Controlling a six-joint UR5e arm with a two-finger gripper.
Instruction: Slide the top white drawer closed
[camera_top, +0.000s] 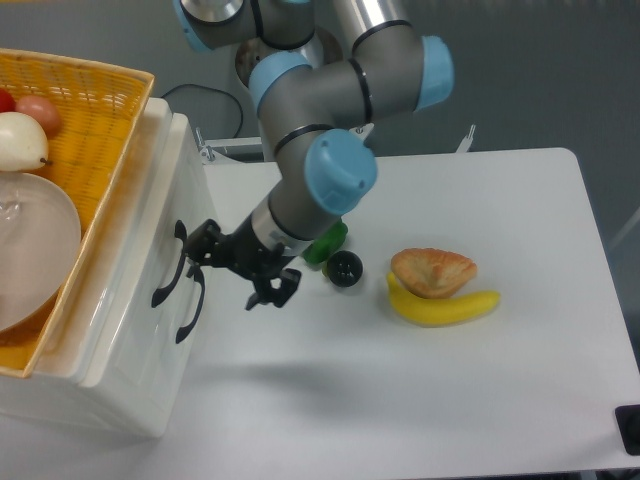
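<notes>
The top white drawer (160, 205) sits pushed into the white cabinet, its front about flush with the lower drawer front (165, 385). Its black arched handle (163, 278) is the left of the two handles. The lower drawer's handle (190, 308) is just to its right. My gripper (234, 270) is open and empty. It hovers just right of the handles with its fingers (203, 240) pointing at the drawer front, and the left one overlaps the handles in view.
A yellow woven basket (95, 150) with fruit and a white plate rests on top of the cabinet. On the table lie a green pepper (328, 240), a black ball (345, 268), a croissant (432, 271) and a banana (445, 306).
</notes>
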